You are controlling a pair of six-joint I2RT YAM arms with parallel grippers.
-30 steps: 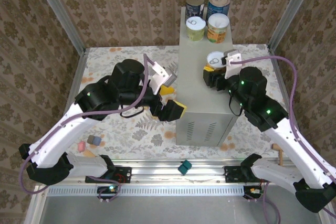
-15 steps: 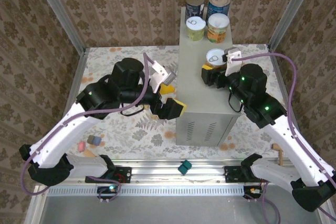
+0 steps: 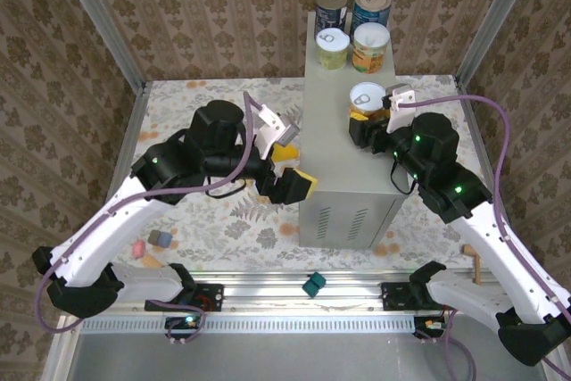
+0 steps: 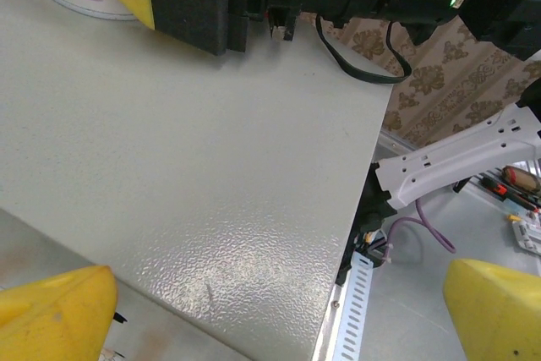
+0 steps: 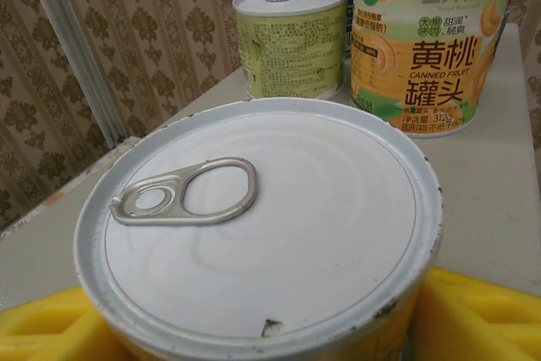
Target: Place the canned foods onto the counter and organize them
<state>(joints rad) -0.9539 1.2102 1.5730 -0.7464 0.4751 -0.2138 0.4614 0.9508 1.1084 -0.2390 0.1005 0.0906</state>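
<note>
Plainly, the left gripper (image 3: 290, 171) is idle: it hangs wide open and empty just beside the left wall of the counter (image 3: 335, 167), and in its wrist view the yellow pads (image 4: 55, 306) are spread apart with the bare grey top stretching away between them. Being that close, a careless sideways swing could knock the counter and shake whatever stands on it. At the far end of the top stand two tall blue cans (image 3: 331, 8) against the back, and in front of them two short cans (image 3: 333, 46) with white lids, near one another in a tidy block. Further right and nearer, the can (image 3: 367, 95) being placed sits over the right half of the top, close to the right edge, clamped between the fingers of the right gripper (image 3: 368, 118). Its base is hidden, so I cannot tell whether it rests on the metal or hangs a little above it. If it is let go while raised or tilted, it may tip, roll and drop off that near edge. If it is pushed forward too far, it would bump the short orange-labelled can (image 5: 431, 48) just ahead and upset the row.
</note>
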